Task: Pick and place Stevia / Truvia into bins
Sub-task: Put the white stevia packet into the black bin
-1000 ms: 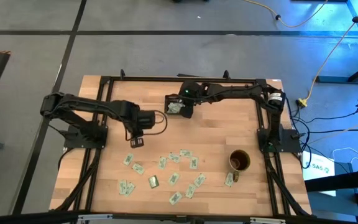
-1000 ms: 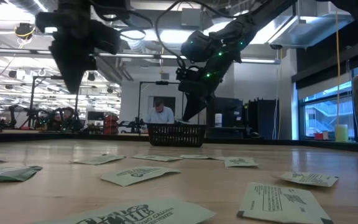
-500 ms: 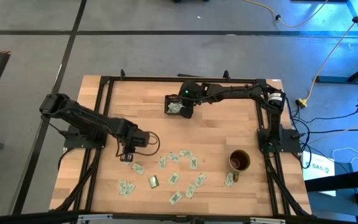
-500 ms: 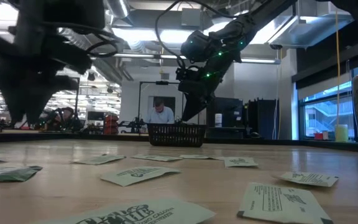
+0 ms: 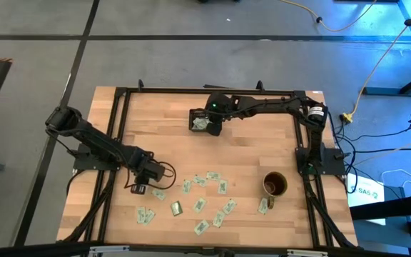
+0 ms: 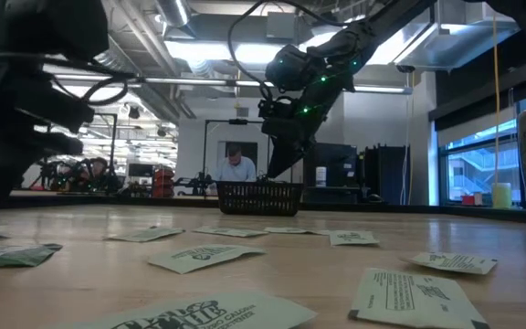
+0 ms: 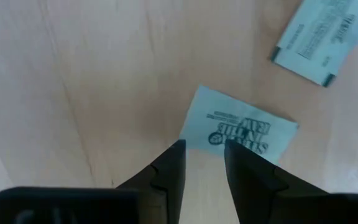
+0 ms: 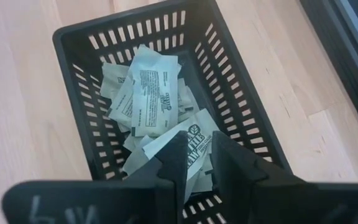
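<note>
Your left arm reaches low toward table's front-left, left gripper [image 5: 140,188] pointing down, fingers [image 7: 169,171] slightly parted, nothing between. Your right arm stretches across the far side, right gripper [image 5: 207,123] aimed downward, fingers [image 8: 176,158] a bit apart, empty.

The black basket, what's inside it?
Inside the black basket lies a heap of pale green and white sweetener packets, overlapping and tilted. The right end effector hovers above, hiding a few. Whatever lies beneath the pile is covered.
</note>
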